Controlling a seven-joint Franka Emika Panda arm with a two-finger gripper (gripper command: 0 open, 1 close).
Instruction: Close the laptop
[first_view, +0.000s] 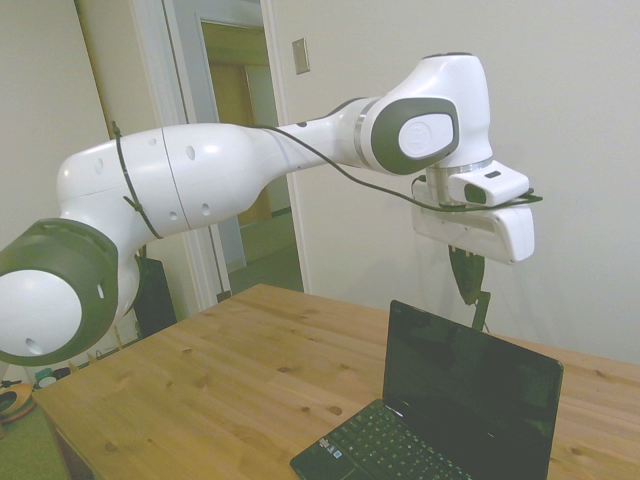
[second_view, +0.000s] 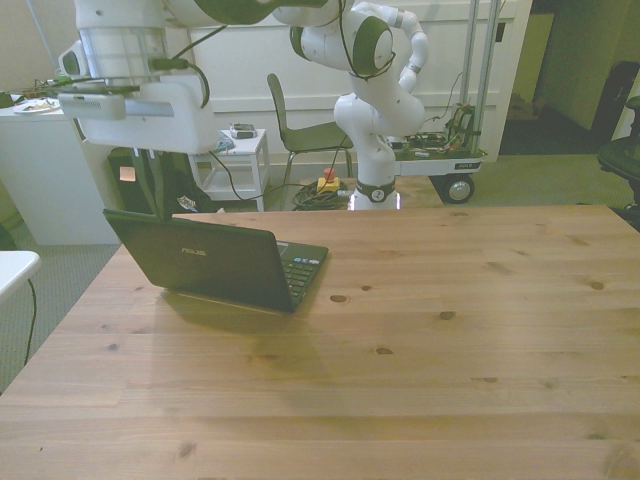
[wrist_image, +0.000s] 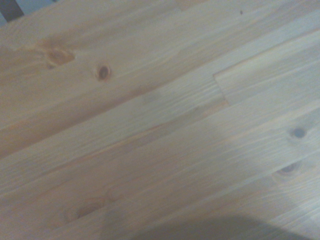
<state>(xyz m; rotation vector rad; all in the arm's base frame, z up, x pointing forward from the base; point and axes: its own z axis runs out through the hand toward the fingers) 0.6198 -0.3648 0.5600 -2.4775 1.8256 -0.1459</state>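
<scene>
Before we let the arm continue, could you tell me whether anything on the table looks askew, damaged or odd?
Nothing stands out. The laptop stands open and flat on the table, looking intact, with the gripper above its lid.

the open laptop (second_view: 215, 262) stands on the table (second_view: 420, 340) near the front view's left, with the gripper (first_view: 466, 277) above and behind its lid.

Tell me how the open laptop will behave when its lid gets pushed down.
The laptop looks rigid, so its lid should swing at the hinge, not flex. It is small and probably light, so it may slide on the smooth table. The glossy screen looks fragile.
</scene>
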